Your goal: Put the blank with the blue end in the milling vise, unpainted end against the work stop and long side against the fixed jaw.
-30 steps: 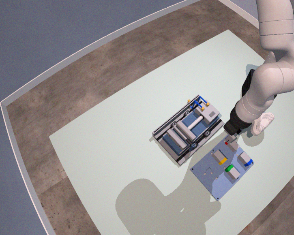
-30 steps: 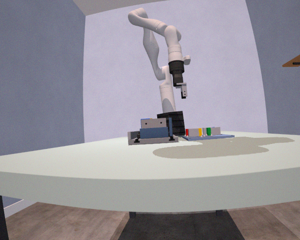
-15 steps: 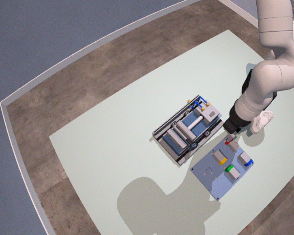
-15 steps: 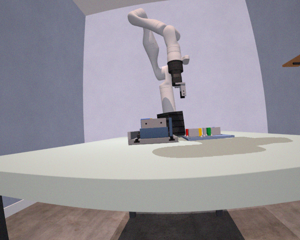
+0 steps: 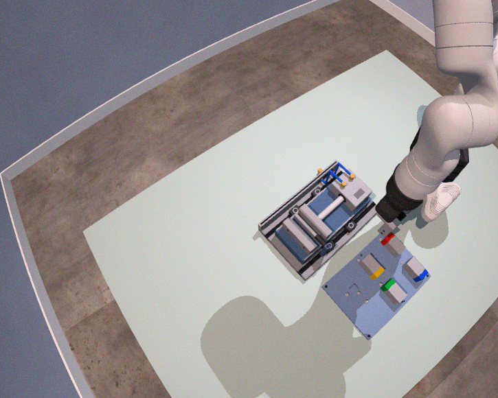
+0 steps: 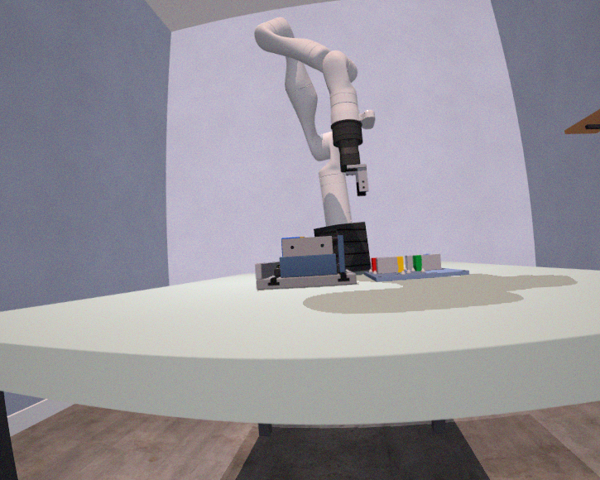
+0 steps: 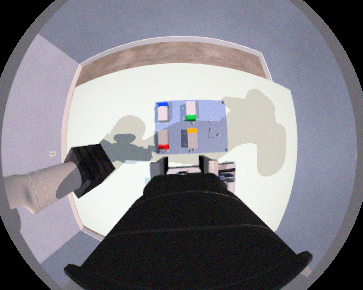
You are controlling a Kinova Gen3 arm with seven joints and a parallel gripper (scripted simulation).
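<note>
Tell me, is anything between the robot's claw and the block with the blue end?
Nothing visible blocks it. The open gripper hangs high above the plate's red-ended grey blank; the blue-ended grey blank lies beyond with nothing over it.

Lay flat on the plate [image 5: 369,308], at its far right corner: blue blank [image 5: 415,269], a grey block with one blue-painted end pointing toward the plate's outer edge. Sat apart from the red [image 5: 391,243], yellow [image 5: 372,265] and green [image 5: 393,290] blanks. Stood just beside the plate: vise [image 5: 317,218], jaws open, nothing between them.
</note>
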